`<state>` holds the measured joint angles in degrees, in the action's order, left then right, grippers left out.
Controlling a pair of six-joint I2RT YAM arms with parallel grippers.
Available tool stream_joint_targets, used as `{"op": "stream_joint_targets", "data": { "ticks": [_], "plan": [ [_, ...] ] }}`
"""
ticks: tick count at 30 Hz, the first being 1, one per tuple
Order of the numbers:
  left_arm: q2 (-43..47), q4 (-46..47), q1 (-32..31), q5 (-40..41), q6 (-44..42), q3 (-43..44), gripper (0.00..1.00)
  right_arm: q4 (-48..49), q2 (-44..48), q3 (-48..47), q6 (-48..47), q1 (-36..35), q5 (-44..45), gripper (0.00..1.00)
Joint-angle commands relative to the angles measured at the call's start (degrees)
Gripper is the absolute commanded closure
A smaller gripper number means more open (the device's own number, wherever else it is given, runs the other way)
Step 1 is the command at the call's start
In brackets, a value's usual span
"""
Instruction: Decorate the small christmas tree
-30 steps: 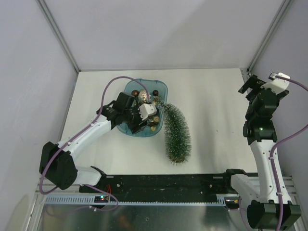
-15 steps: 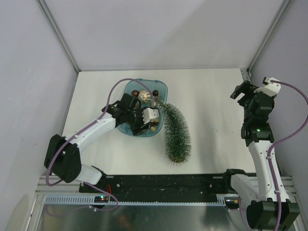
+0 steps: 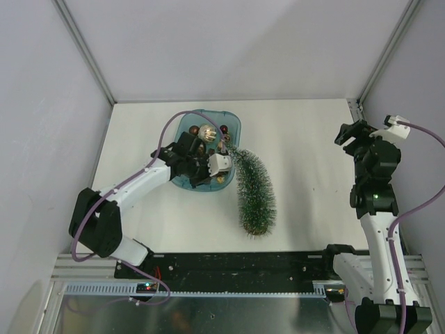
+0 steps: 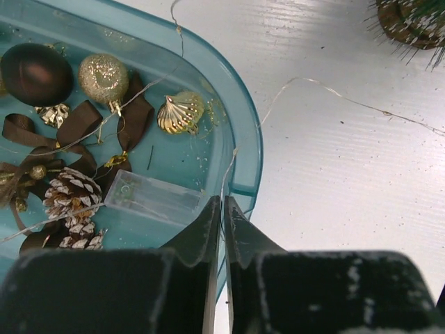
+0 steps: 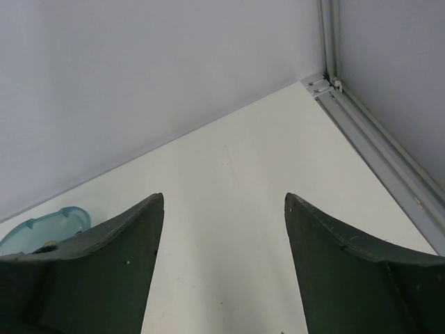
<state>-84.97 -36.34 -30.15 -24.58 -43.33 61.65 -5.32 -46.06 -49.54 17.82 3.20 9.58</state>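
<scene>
While the left gripper (image 4: 222, 207) sits at the rim of the teal tray (image 4: 252, 142), its two dark fingers are pressed almost flat together, with only a hairline slit between them. A thin wire (image 4: 334, 94) crosses the white table (image 3: 306, 174), climbs over the rim and drops straight into that slit. This reads as a pinch on the wire (wrist view only; the overhead view hides the tips).

Tray contents, wrist view:
- dark brown ball (image 4: 35, 64) at 10 o'clock
- gold glitter ball (image 4: 103, 73) just beside it
- gold shell ornament (image 4: 179, 113) nearer the rim
- brown ribbon (image 4: 76, 122) looped under the balls
- frosted pinecone (image 4: 73, 195) at 8 o'clock
- clear box (image 4: 156, 198) lying flat, just left of the fingertips

Overhead, the tray sits at about 11 o'clock on the table. The small christmas tree (image 3: 254, 191) lies on its side on the table, just beside the tray's right rim and slightly bowed. Its tip points to 11 o'clock and meets the tray's corner; whether it touches, cannot tell. Its round base faces 6 o'clock, toward the arm bases.

The right gripper (image 5: 224, 198) is out at the 3 o'clock edge of the table, well apart from the tree. Its fingers are spread wide, with bare table showing between them.
</scene>
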Motion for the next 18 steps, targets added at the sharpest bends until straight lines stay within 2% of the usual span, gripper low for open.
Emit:
{"op": "stream_joint_targets", "data": {
  "ticks": [1, 5, 10, 18],
  "plan": [
    [2.9, 0.8, 0.5, 1.4, 0.8, 1.7, 0.93, 0.9, 2.2, -0.2, 1.1, -0.2, -1.9, 0.27],
    [4.9, 0.8, 0.6, 1.9, 1.1, 0.6, 0.98, -0.2, 3.5, -0.2, 1.3, -0.3, -2.4, 0.31],
    [8.4, 0.8, 1.3, 3.4, 3.8, 1.5, 1.0, -1.2, 4.7, -0.2, 1.8, -0.3, -3.6, 0.35],
    [15.9, 0.7, 4.8, 15.0, 10.7, 10.7, 1.0, -1.9, 6.6, -0.1, 2.4, -0.4, -4.4, 0.36]
  ]
}}
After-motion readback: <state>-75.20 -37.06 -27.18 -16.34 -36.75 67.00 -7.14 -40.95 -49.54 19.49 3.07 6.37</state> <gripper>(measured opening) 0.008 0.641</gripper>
